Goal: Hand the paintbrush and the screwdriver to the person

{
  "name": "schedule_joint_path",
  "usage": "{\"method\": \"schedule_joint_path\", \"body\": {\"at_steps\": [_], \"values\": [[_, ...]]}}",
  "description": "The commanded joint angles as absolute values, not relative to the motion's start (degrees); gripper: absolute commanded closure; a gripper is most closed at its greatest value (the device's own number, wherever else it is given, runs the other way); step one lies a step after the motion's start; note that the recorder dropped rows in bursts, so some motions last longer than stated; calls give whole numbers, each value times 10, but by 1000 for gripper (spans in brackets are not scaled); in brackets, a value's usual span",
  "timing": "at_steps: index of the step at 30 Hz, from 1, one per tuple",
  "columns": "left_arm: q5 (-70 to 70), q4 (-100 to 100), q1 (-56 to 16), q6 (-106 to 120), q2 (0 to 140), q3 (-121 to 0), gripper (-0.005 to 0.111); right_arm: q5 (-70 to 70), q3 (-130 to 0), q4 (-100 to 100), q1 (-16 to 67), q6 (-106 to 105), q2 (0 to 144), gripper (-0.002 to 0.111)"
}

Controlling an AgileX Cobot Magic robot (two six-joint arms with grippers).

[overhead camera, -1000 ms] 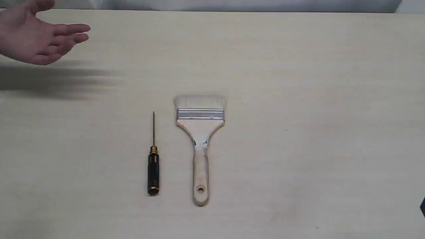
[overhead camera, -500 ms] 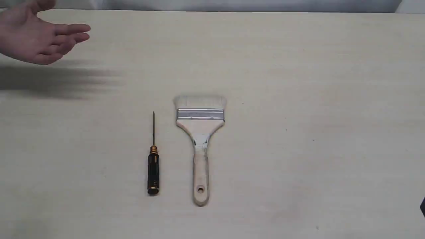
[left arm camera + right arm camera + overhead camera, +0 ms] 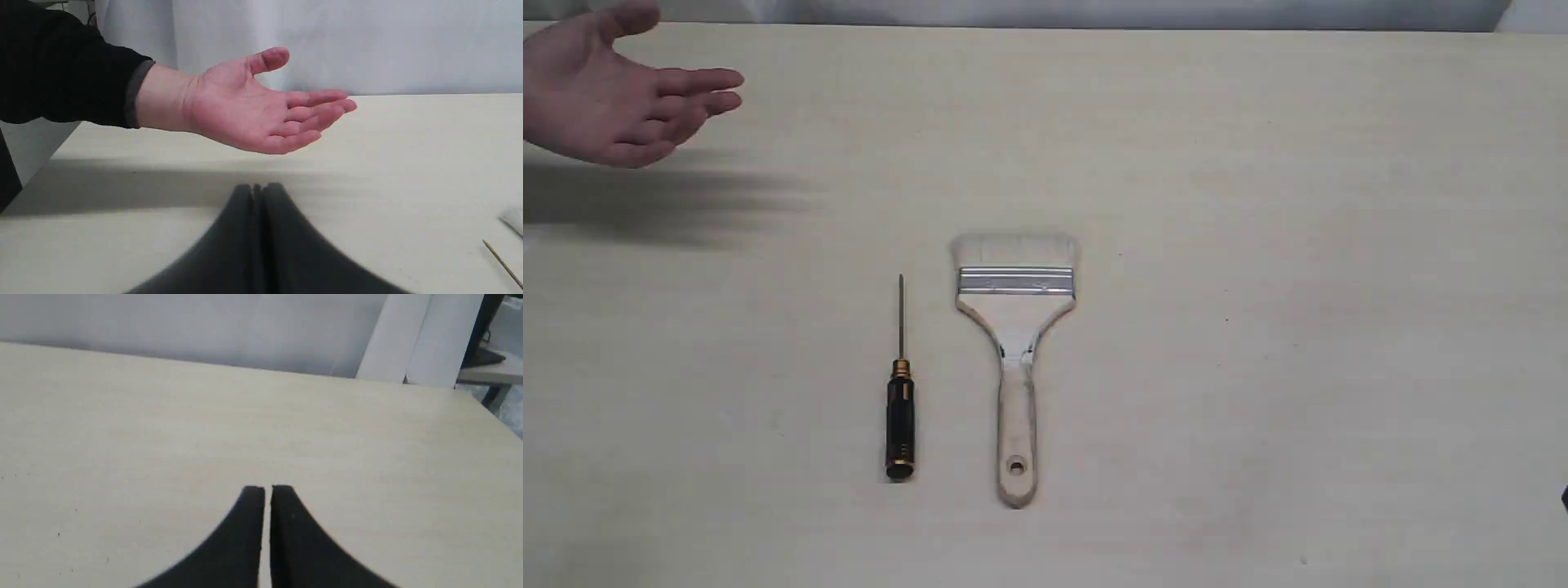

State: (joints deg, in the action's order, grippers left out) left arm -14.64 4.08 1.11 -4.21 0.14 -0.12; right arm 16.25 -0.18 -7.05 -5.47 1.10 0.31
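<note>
The paintbrush lies flat at the middle of the table, bristles toward the far edge in the exterior view. The screwdriver lies just beside it on its left, parallel and apart. The person's hand is held open-palmed above the far left corner, well apart from both. Left gripper: jaws together, empty. Right gripper: jaws together with a thin slit, empty.
</note>
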Motion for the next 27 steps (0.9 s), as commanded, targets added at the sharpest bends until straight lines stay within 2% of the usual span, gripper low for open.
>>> {"method": "schedule_joint_path", "body": {"at_steps": [1, 5, 9, 20, 22, 24, 27], "values": [[-143, 40, 6, -43, 0, 0, 107, 86, 0, -72, -59, 8, 0, 104], [-143, 40, 6, -43, 0, 0, 107, -94, 0, -71, -59, 8, 0, 104], [-143, 40, 6, -43, 0, 0, 107, -216, 0, -69, -59, 8, 0, 104], [-143, 38, 6, -43, 0, 0, 107, -278, 0, -67, -59, 11, 0, 104], [-143, 38, 6, -43, 0, 0, 107, -310, 0, -66, -59, 80, 0, 104], [-143, 38, 6, -43, 0, 0, 107, -348, 0, -66, -59, 258, 0, 104], [-143, 38, 6, -43, 0, 0, 107, -403, 0, -69, -59, 407, 0, 104]]}}
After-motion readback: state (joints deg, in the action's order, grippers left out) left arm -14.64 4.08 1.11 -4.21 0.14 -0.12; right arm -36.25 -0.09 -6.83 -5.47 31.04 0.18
